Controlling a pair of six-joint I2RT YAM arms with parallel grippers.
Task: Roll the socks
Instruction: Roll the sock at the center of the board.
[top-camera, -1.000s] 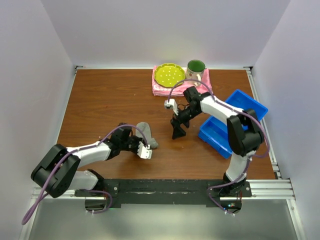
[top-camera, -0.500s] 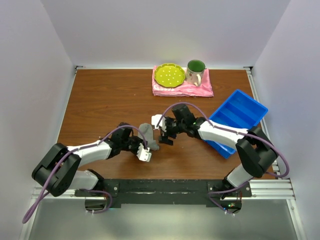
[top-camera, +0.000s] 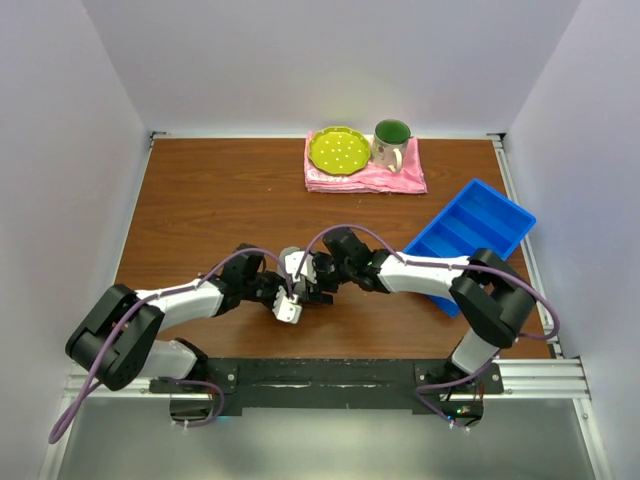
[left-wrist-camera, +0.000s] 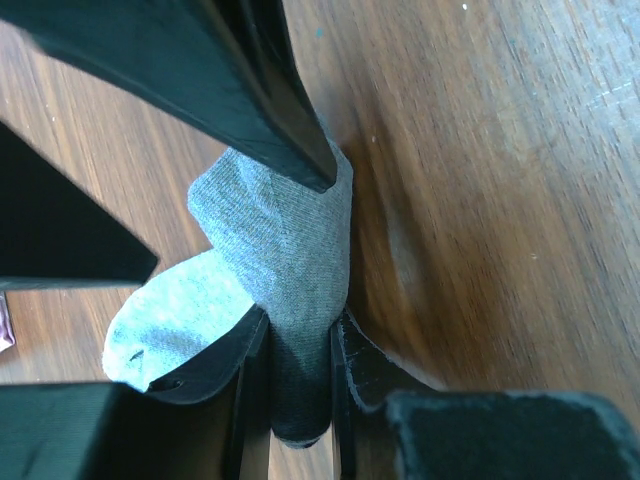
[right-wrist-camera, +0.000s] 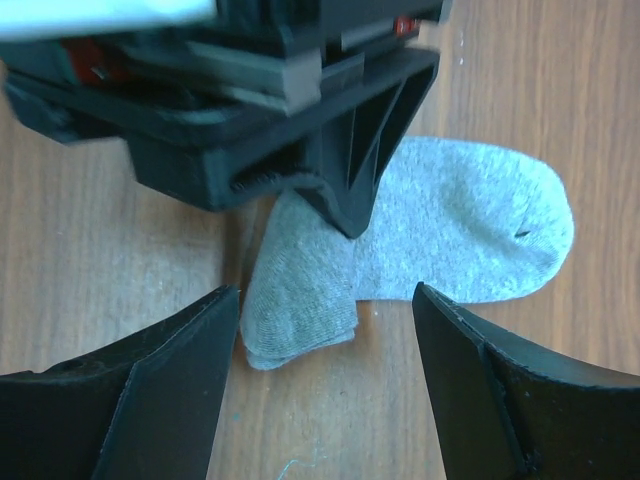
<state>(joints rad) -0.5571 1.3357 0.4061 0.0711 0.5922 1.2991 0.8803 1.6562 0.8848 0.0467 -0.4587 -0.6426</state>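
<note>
Wooden table (top-camera: 200, 200) holds sock (right-wrist-camera: 470, 230), left hand (left-wrist-camera: 235, 225) pinching, right hand (right-wrist-camera: 325, 300) straddling.

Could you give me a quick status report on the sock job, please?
Left gripper pinching the sock at its fold. Right gripper open, jaws either side of the folded end. Tray stands apart.

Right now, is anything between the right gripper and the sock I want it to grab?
Nothing visible does. The right gripper hangs open at the sock, with the folded end between its fingers. The left gripper, shut on the sock just beyond that fold, is the only thing close by.
</note>
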